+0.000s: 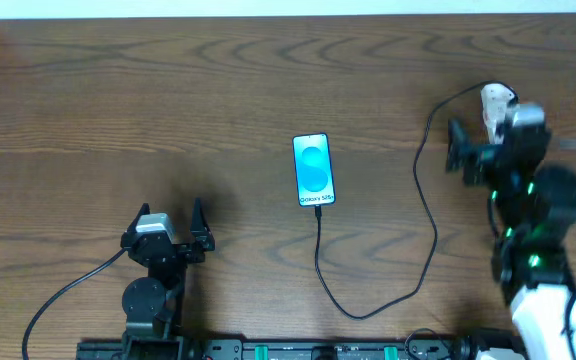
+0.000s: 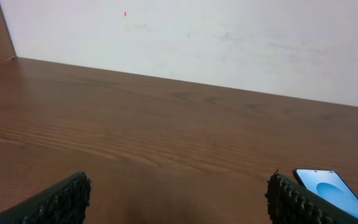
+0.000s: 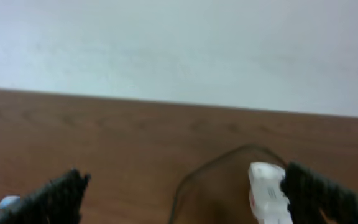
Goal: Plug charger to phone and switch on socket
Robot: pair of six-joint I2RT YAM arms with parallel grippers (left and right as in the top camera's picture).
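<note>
The phone (image 1: 313, 170) lies flat mid-table with its blue screen lit. It also shows at the right edge of the left wrist view (image 2: 331, 190). The thin black charger cable (image 1: 430, 225) meets the phone's near edge, loops toward the front, and runs up to a white block (image 1: 495, 100). I cannot tell adapter from socket there, because the right arm covers the rest. In the right wrist view this white block (image 3: 266, 193) sits just inside the right finger. My right gripper (image 1: 478, 140) (image 3: 179, 199) is open high above the table. My left gripper (image 1: 171, 215) (image 2: 179, 205) is open and empty, left of the phone.
A pale wall stands behind the table's far edge (image 2: 185, 81). Thicker black robot cables (image 1: 63, 295) trail at the front left. The arm bases sit along the front rail (image 1: 298, 350).
</note>
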